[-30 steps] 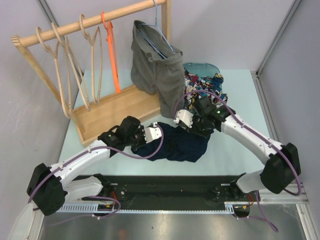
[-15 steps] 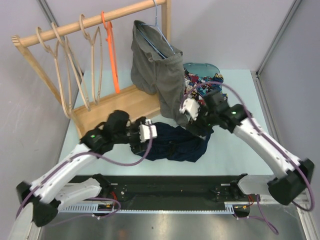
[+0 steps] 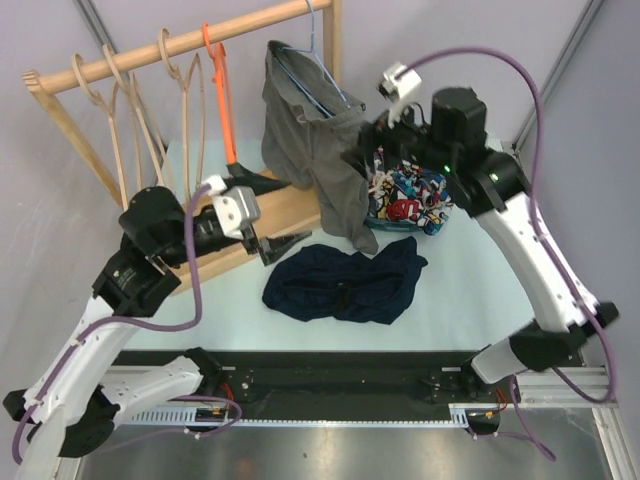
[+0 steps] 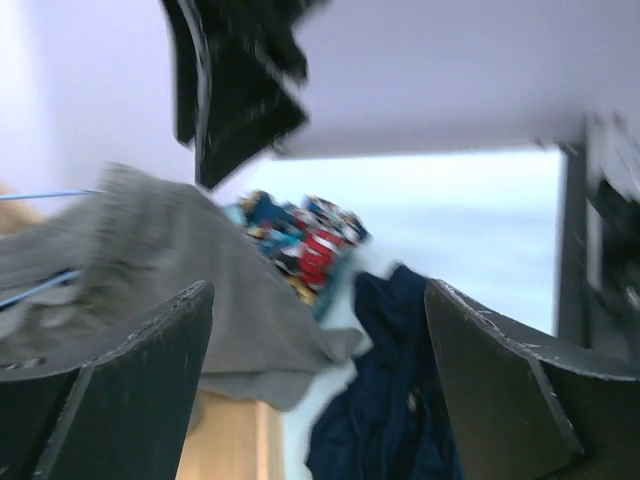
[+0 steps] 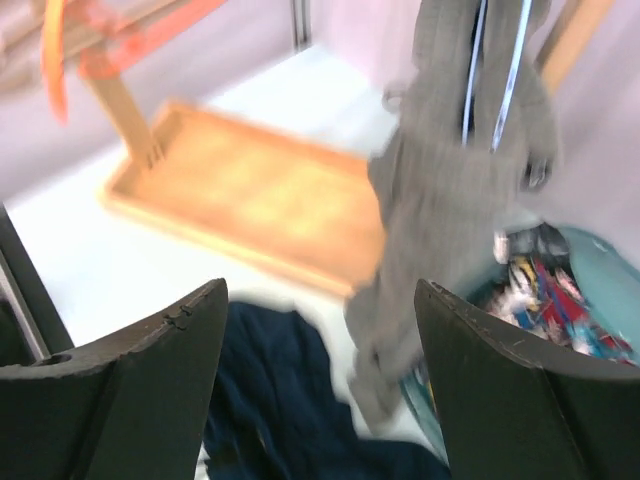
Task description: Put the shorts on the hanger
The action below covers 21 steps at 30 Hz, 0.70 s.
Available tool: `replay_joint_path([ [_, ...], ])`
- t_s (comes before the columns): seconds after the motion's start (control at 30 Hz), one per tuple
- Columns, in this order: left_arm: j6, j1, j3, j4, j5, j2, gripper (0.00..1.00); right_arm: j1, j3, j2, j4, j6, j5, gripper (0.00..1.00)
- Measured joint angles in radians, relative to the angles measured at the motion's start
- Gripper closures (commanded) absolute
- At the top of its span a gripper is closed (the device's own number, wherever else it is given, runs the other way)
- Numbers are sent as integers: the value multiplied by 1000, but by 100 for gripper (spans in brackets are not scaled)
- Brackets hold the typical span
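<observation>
The navy shorts point(image 3: 345, 285) lie crumpled on the table in front of the rack, and nothing holds them. They also show below the fingers in both wrist views, as the shorts point(image 4: 400, 400) and the shorts point(image 5: 280, 400). The orange hanger point(image 3: 222, 100) hangs on the wooden rail, blurred at the top left as the hanger point(image 5: 60, 40). My left gripper point(image 3: 275, 215) hovers open and empty, up and left of the shorts. My right gripper point(image 3: 368, 150) is raised high beside the grey garment, open and empty. Both wrist views confirm wide jaws: left gripper point(image 4: 318, 300), right gripper point(image 5: 320, 295).
Grey shorts point(image 3: 315, 150) hang on a blue wire hanger point(image 3: 315, 70) at the rail's right end. Pale wooden hangers point(image 3: 130, 130) hang at its left. The rack's wooden base point(image 3: 220, 225) sits behind the shorts. A teal basket point(image 3: 405, 135) of colourful clothes point(image 3: 410, 190) stands at the back right.
Both grippers have opened, let go of the navy shorts and lifted away, up and back. The shorts now lie flat on the table.
</observation>
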Motion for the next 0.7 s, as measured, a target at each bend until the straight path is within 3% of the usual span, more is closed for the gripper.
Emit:
replay_joint_path([
  [0.17, -120, 68, 69, 101, -126, 5, 9, 27, 227, 232, 71, 156, 28, 20],
  [0.37, -273, 326, 119, 203, -219, -20, 9, 178, 470, 459, 142, 222, 115, 11],
  [0.7, -391, 571, 151, 262, -217, -106, 7, 383, 503, 511, 325, 222, 349, 4],
])
